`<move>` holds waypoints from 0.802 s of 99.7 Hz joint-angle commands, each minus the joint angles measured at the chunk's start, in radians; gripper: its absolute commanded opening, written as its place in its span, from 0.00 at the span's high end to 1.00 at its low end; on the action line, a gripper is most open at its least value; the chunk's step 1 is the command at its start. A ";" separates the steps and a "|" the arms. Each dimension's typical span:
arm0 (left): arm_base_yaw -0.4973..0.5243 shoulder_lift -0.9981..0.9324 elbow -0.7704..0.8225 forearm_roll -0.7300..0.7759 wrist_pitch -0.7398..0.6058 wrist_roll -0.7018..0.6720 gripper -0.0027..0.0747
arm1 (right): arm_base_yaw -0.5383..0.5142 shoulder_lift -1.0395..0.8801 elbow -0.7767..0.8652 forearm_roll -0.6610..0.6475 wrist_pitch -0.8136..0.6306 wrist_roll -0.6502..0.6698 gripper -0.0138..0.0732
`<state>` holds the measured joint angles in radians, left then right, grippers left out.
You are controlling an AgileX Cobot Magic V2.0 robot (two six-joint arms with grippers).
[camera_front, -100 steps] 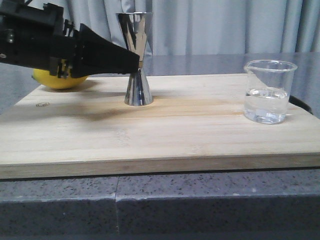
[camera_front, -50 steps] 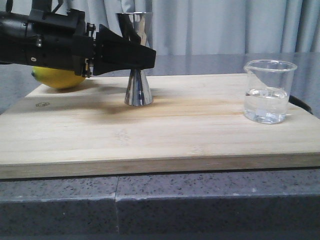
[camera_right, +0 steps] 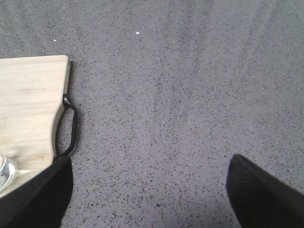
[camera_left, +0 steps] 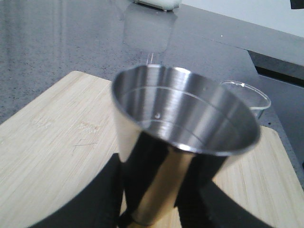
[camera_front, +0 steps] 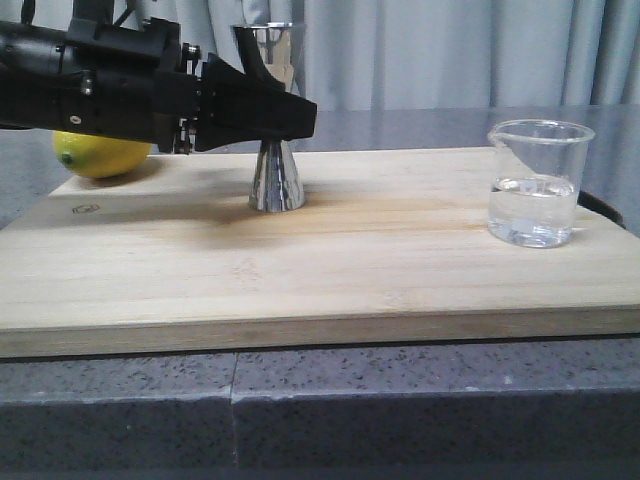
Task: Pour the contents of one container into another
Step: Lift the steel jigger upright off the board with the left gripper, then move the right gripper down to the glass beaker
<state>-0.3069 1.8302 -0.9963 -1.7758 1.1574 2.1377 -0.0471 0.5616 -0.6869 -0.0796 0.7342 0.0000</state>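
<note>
Right up front is the dark speckled counter, and on it lies a big wooden board. Over on the right side of the board stands the little glass beaker. It stands up straight and has some clear water in the bottom part. Nothing is touching it.

Farther back, near the middle of the board, stands the shiny jigger. Its wide foot sits flat on the wood. The left tool reaches in from the left side, and its black fingers sit at the thin middle of the jigger. From the front I cannot tell if they pinch it tight or just sit beside it. In the left wrist view the jigger fills most of the picture, its open cup looks dry and bare inside, and the beaker's rim peeks out behind it.

Behind the left arm, at the back left of the board, lies a yellow lemon.

The right tool hangs over the bare counter just off the board's handle end. Its two dark tips are spread wide apart and hold nothing.

Gray curtains hang at the very back.
</note>
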 commanded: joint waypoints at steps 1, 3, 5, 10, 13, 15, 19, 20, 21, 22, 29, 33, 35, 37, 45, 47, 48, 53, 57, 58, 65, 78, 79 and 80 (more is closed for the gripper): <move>-0.008 -0.039 -0.026 -0.073 0.112 -0.009 0.73 | 0.003 0.012 -0.035 -0.005 -0.072 -0.009 0.18; -0.008 -0.039 -0.026 -0.073 0.112 -0.009 0.73 | 0.003 0.012 -0.035 -0.005 -0.072 -0.009 0.18; -0.008 -0.039 -0.026 -0.073 0.112 -0.009 0.74 | 0.003 0.012 -0.035 -0.005 -0.072 -0.009 0.18; -0.008 -0.039 -0.030 -0.073 0.112 -0.011 0.76 | 0.003 0.012 -0.035 -0.005 -0.072 -0.009 0.18; -0.008 -0.039 -0.032 -0.073 0.112 -0.011 0.77 | 0.003 0.012 -0.035 -0.005 -0.072 -0.009 0.18; -0.008 -0.039 -0.035 -0.073 0.112 -0.014 0.77 | 0.003 0.012 -0.035 -0.005 -0.072 -0.009 0.18; -0.008 -0.039 -0.039 -0.073 0.112 -0.014 0.77 | 0.003 0.012 -0.035 -0.005 -0.072 -0.009 0.18; -0.008 -0.039 -0.041 -0.073 0.112 -0.014 0.77 | 0.003 0.012 -0.035 -0.005 -0.072 -0.009 0.18; -0.008 -0.039 -0.041 -0.073 0.112 -0.014 0.77 | 0.003 0.012 -0.035 -0.005 -0.072 -0.009 0.18; -0.008 -0.039 -0.041 -0.073 0.112 -0.014 0.77 | 0.003 0.012 -0.035 -0.005 -0.072 -0.009 0.18; -0.008 -0.039 -0.048 -0.073 0.112 -0.023 0.77 | 0.003 0.012 -0.035 -0.005 -0.072 -0.009 0.18; -0.008 -0.039 -0.052 -0.073 0.112 -0.037 0.77 | 0.003 0.012 -0.035 -0.005 -0.072 -0.009 0.18; -0.008 -0.039 -0.054 -0.073 0.112 -0.039 0.77 | 0.003 0.012 -0.035 -0.005 -0.072 -0.009 0.18; -0.008 -0.039 -0.057 -0.073 0.112 -0.039 0.77 | 0.003 0.012 -0.035 -0.005 -0.072 -0.009 0.18; -0.008 -0.045 -0.066 -0.073 0.112 -0.041 0.77 | 0.003 0.012 -0.035 -0.005 -0.072 -0.009 0.18; -0.008 -0.047 -0.068 -0.073 0.112 -0.041 0.77 | 0.003 0.012 -0.035 -0.002 -0.074 -0.009 0.18; -0.008 -0.048 -0.068 -0.073 0.112 -0.041 0.77 | 0.003 0.012 -0.035 -0.001 -0.074 -0.009 0.18; -0.008 -0.053 -0.072 -0.073 0.112 -0.041 0.77 | 0.003 0.012 -0.035 0.006 -0.079 -0.009 0.18; -0.008 -0.062 -0.075 -0.073 0.112 -0.041 0.77 | 0.003 0.012 -0.035 0.014 -0.088 -0.010 0.18; -0.008 -0.063 -0.075 -0.073 0.112 -0.041 0.77 | 0.003 0.012 -0.035 0.015 -0.091 -0.012 0.18; -0.008 -0.073 -0.076 -0.073 0.112 -0.030 0.77 | 0.003 0.012 -0.035 0.037 -0.100 -0.047 0.18; -0.008 -0.075 -0.076 -0.073 0.112 -0.001 0.77 | 0.006 0.028 -0.037 0.136 -0.101 -0.146 0.18; -0.008 -0.075 -0.076 -0.073 0.112 -0.001 0.77 | 0.008 0.032 -0.037 0.142 -0.101 -0.152 0.18; -0.008 -0.075 -0.076 -0.073 0.112 0.001 0.77 | 0.012 0.034 -0.038 0.153 -0.101 -0.165 0.18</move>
<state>-0.3069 1.8082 -1.0425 -1.7718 1.1539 2.1233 -0.0452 0.5705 -0.6873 0.0113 0.7141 -0.0953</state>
